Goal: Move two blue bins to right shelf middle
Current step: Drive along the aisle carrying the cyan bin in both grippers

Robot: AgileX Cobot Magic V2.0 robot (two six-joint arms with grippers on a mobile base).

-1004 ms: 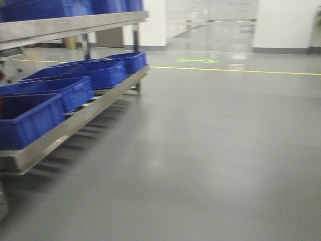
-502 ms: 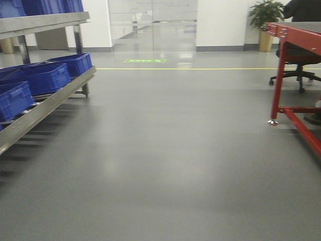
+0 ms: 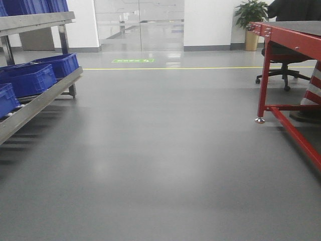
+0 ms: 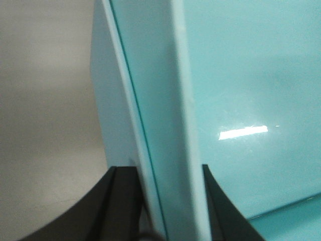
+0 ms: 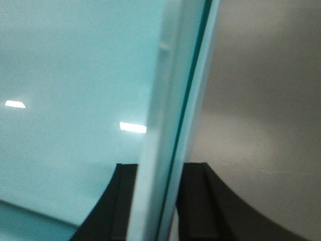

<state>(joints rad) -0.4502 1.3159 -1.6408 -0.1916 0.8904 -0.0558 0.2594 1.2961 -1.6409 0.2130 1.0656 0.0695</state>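
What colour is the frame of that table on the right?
Red. The table frame shows best in the exterior front-facing view.

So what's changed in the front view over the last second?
The camera swung right: the shelf of blue bins slid to the left edge; the red table, chair and potted plant came into frame. The yellow floor line looks unchanged. Now, left gripper and right gripper each clamp a bin wall.
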